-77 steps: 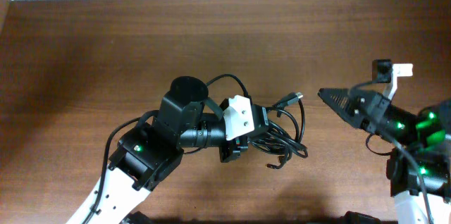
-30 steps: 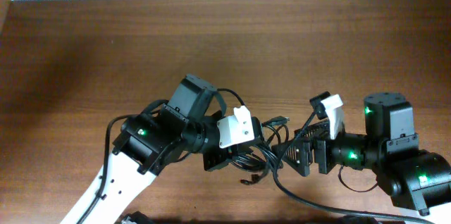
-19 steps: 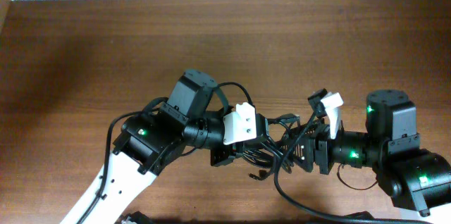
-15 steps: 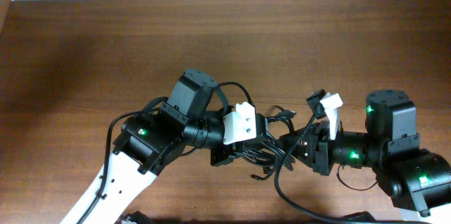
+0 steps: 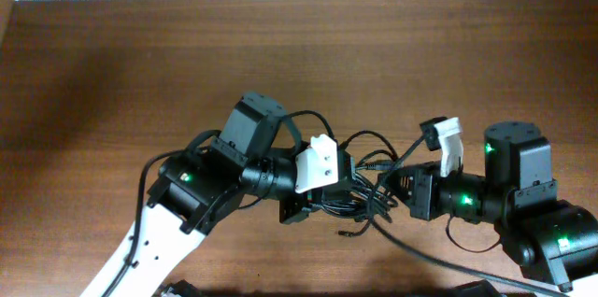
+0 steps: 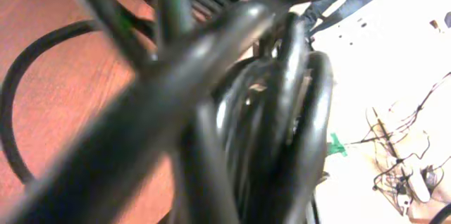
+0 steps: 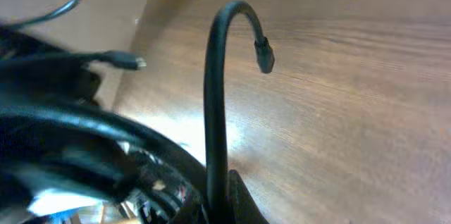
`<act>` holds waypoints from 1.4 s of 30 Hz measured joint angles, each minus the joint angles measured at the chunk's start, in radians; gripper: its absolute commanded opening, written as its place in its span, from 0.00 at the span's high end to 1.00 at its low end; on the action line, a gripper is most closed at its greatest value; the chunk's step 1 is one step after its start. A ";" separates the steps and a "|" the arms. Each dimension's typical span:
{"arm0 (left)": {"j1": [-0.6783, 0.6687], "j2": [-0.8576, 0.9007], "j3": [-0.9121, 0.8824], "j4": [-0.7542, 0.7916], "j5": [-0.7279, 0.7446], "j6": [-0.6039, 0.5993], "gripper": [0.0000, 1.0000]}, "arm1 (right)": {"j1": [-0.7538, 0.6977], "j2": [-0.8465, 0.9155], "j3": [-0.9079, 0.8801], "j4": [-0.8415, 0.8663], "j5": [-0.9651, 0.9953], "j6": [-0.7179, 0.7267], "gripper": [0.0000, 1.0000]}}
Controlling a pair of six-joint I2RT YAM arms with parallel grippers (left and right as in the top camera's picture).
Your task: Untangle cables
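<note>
Just clamped fully shut with the right gripper (image 5: 389,190), wide open a second ago, pinching one strand of the cables (image 5: 360,194); from the right wrist, seen arching up off the fingers to a small plug (image 7: 265,56). Gripped almost closed around the rest of the bundle with the left gripper (image 5: 327,202), mid-table (image 5: 140,63), between the two arms. Hence held from both sides; probably ready for drawing that strand out of the tangle.

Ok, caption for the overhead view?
Left gripper and right gripper face each other over the wooden table, both shut on the tangled cables.
</note>
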 measured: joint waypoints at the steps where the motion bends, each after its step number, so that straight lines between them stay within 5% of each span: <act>1: 0.000 -0.010 0.000 0.001 0.002 -0.013 1.00 | 0.001 0.000 0.000 0.001 0.018 0.029 0.96; 14: 0.000 -0.076 0.000 0.002 -0.013 -0.061 1.00 | 0.006 0.013 0.003 0.000 0.049 0.127 0.96; 32: -0.015 -0.157 0.000 0.039 -0.237 -0.251 1.00 | 0.014 0.032 0.014 -0.005 0.054 0.145 0.96; 42: -0.011 -0.245 0.000 0.041 -0.448 -0.390 1.00 | 0.000 0.045 0.016 -0.063 0.282 0.140 0.82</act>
